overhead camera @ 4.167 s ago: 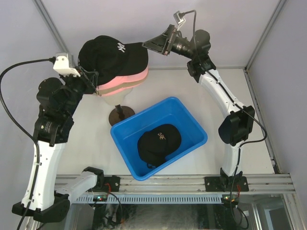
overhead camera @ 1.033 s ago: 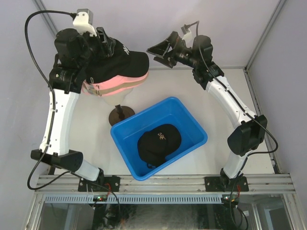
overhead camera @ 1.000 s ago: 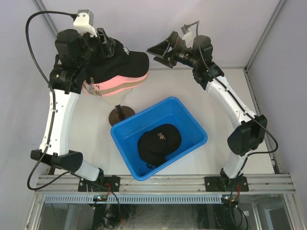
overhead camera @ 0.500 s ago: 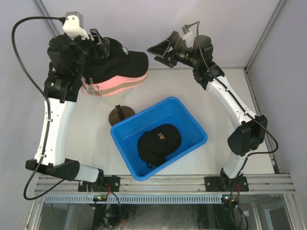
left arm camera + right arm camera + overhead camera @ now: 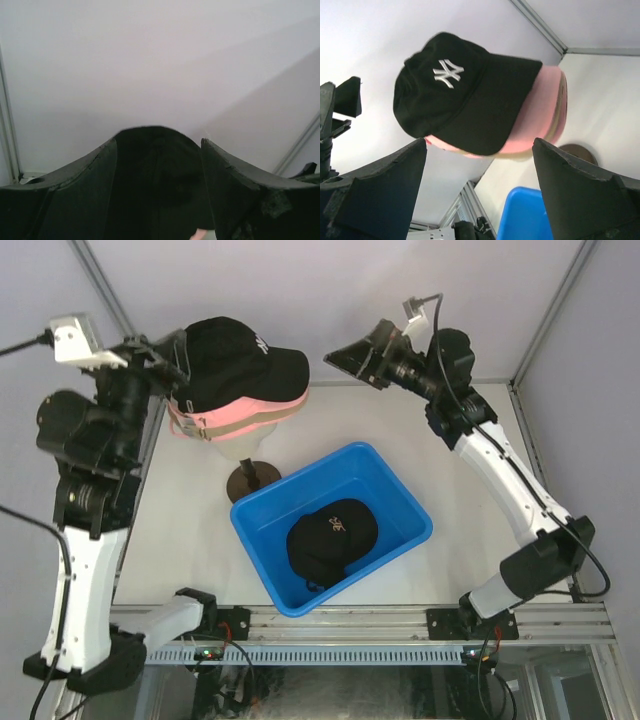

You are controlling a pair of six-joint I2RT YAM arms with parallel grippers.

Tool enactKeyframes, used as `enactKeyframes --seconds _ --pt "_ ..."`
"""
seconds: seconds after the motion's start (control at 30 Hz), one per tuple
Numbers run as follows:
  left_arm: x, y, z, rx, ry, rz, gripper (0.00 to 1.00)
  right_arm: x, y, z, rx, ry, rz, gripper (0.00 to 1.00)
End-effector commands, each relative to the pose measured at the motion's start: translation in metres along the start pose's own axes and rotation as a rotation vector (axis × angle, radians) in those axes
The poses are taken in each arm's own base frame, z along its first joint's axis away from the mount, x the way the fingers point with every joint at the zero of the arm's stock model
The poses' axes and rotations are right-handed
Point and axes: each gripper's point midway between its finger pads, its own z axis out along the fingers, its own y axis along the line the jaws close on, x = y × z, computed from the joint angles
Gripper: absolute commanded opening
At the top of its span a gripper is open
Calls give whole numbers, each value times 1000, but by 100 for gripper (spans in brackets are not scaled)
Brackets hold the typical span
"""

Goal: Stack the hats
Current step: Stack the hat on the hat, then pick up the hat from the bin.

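Your left claw (image 5: 168,348), having just let go, is backing off the NY cap (image 5: 235,365), now topping the pink cap (image 5: 270,405) on the head (image 5: 240,445) by the tabletop's far edge. Your right claw (image 5: 352,358) is hovering, spread empty. The bin (image 5: 385,490) is holding one black cap (image 5: 330,535), awaiting stacking.

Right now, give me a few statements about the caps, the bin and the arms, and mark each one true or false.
1. The black NY cap sits on top of the pink cap on the mannequin head. True.
2. The blue bin is empty. False: a black cap with an orange mark lies in it.
3. The right gripper holds a cap. False: it is open and holds nothing.
4. The brown base stands outside the bin. True.
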Motion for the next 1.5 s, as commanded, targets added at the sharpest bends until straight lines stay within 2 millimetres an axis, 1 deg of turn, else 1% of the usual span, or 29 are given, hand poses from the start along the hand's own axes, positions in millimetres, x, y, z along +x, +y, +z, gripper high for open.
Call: enactKeyframes --seconds 0.0,0.07,0.1,0.13,0.17,0.2,0.23,0.27,0.3,0.4,0.5,0.57,0.6,0.67,0.7,0.73,0.77,0.83,0.9,0.97,1.03,1.1,1.13,1.23,1.27,1.33,1.37,1.4,1.47 --pt "6 -10 -33 53 -22 -36 71 5 1 -27 40 -51 -35 86" --pt "23 -14 -51 79 10 -41 69 21 -8 -38 74 -35 -16 86" --pt "34 -16 -60 92 34 -44 68 28 -12 -45 88 -30 -49 43" --pt "44 -18 -70 105 53 -50 67 38 -17 -51 109 -17 -78 9" --pt "56 -18 -78 112 73 -59 67 45 -18 -58 119 -9 -92 27" --pt "71 -22 -88 135 105 -71 66 54 -20 -64 132 3 -99 54" --pt "91 -24 -96 147 143 -78 66 63 -19 -72 136 13 -111 76" --pt "107 -25 -104 159 173 -87 66 73 -22 -77 147 29 -118 92" --pt "122 -27 -112 173 201 -94 65 82 -23 -82 153 44 -127 99" --pt "160 -39 -131 215 286 -95 65 116 -44 -98 202 91 -130 100" --pt "194 -47 -142 217 363 -52 64 141 -61 -109 232 125 -109 99" --pt "214 -51 -148 216 412 -11 64 159 -70 -113 251 157 -100 89" --pt "224 -52 -151 214 434 8 65 167 -74 -115 263 171 -99 76" --pt "244 -53 -156 209 480 33 65 184 -83 -117 293 205 -97 32" --pt "254 -53 -159 207 504 41 65 191 -88 -119 312 220 -94 17" --pt "264 -52 -162 204 527 48 65 196 -92 -120 324 233 -93 15" --pt "273 -51 -165 201 550 55 66 201 -98 -122 344 246 -90 18" --pt "291 -49 -172 197 600 76 66 208 -105 -125 360 263 -87 49" --pt "309 -46 -181 205 661 105 67 213 -109 -127 365 274 -86 71" --pt "325 -46 -191 221 721 136 67 216 -114 -130 378 281 -88 82" --pt "339 -49 -199 251 770 157 68 216 -117 -131 387 279 -89 84" --pt "350 -52 -207 281 813 173 68 214 -121 -133 392 274 -85 81" --pt "356 -54 -210 294 833 185 68 213 -123 -133 394 272 -83 75" --pt "367 -55 -219 320 882 221 68 208 -126 -136 395 257 -75 40" --pt "371 -55 -222 322 896 230 69 206 -127 -137 395 253 -73 36" --pt "378 -53 -229 331 927 239 69 203 -127 -139 395 245 -70 37" --pt "381 -53 -232 337 941 238 69 202 -127 -139 391 245 -70 43" --pt "383 -54 -235 344 953 236 69 202 -127 -139 388 245 -68 56" --pt "387 -55 -241 360 970 228 69 201 -127 -139 384 246 -66 70"
